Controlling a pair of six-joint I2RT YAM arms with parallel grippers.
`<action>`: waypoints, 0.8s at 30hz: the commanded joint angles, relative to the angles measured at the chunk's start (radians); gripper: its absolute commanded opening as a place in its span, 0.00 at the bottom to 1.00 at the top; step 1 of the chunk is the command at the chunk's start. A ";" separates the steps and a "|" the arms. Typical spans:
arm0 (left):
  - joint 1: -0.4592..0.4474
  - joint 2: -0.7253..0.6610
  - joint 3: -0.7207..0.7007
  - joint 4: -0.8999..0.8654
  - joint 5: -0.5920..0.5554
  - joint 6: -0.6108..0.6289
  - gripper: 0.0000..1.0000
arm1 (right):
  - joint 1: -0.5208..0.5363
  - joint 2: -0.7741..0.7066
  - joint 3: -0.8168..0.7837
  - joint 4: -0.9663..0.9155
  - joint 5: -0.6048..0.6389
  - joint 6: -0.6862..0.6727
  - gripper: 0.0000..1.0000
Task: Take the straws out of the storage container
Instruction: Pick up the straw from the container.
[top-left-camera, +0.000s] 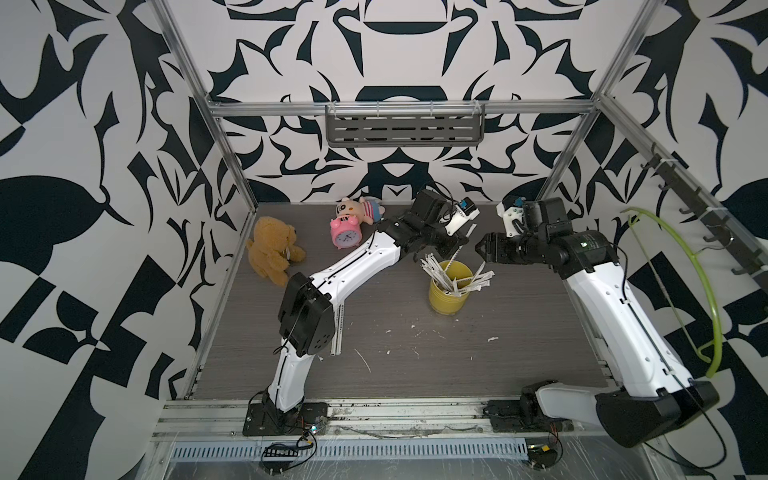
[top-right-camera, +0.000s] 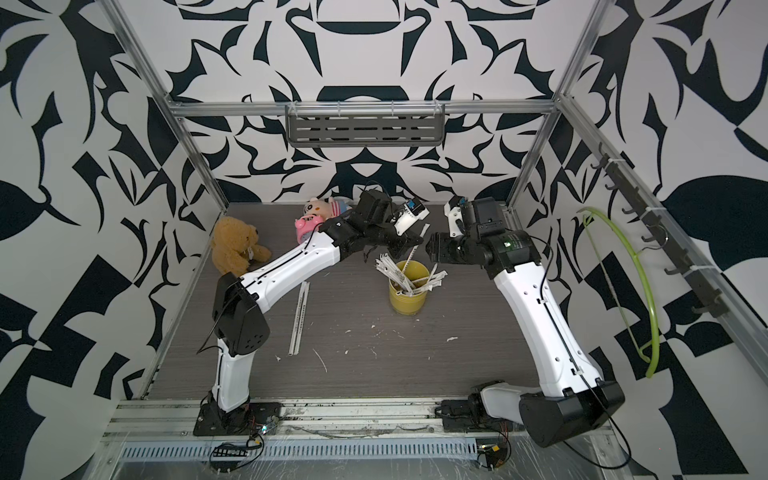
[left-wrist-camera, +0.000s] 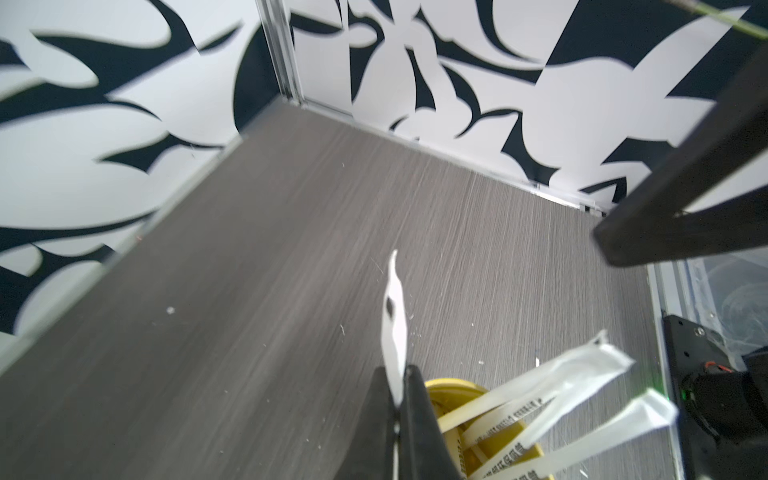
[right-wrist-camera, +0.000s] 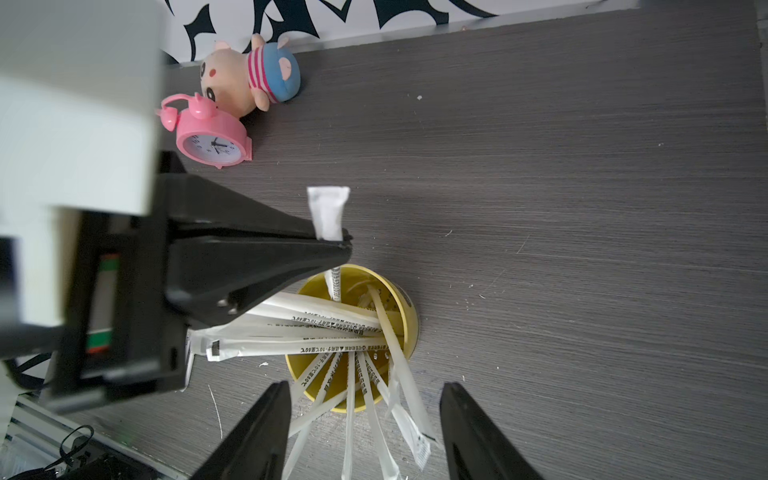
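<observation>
The yellow storage container (top-left-camera: 446, 301) (top-right-camera: 405, 301) stands upright mid-table, with several paper-wrapped straws (top-left-camera: 436, 268) (right-wrist-camera: 332, 328) fanning out of its mouth. My left gripper (top-left-camera: 461, 245) (left-wrist-camera: 399, 374) (right-wrist-camera: 345, 243) hovers over the cup's far rim, shut on one straw (left-wrist-camera: 395, 324) (right-wrist-camera: 328, 212) whose lower part still reaches down into the cup. My right gripper (top-left-camera: 482, 249) (right-wrist-camera: 365, 388) hangs open just right of it, above the cup, holding nothing. Two more straws (top-right-camera: 300, 320) lie flat on the table beside the left arm.
A brown teddy bear (top-left-camera: 274, 249), a pink alarm clock (top-left-camera: 346, 235) and a small pig plush (top-left-camera: 361, 208) sit at the back left. White paper scraps (top-left-camera: 492, 339) dot the table in front of the cup. A green hanger (top-left-camera: 698, 282) hangs on the right wall.
</observation>
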 joint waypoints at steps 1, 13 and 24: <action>-0.006 -0.068 -0.024 0.070 -0.016 0.011 0.02 | -0.005 -0.038 0.059 0.031 -0.016 0.016 0.63; -0.008 -0.318 -0.118 0.178 -0.136 -0.027 0.00 | 0.020 -0.041 0.145 0.088 -0.217 0.014 0.61; -0.004 -0.703 -0.288 -0.176 -0.385 -0.157 0.00 | 0.353 0.073 0.256 0.103 -0.082 -0.032 0.58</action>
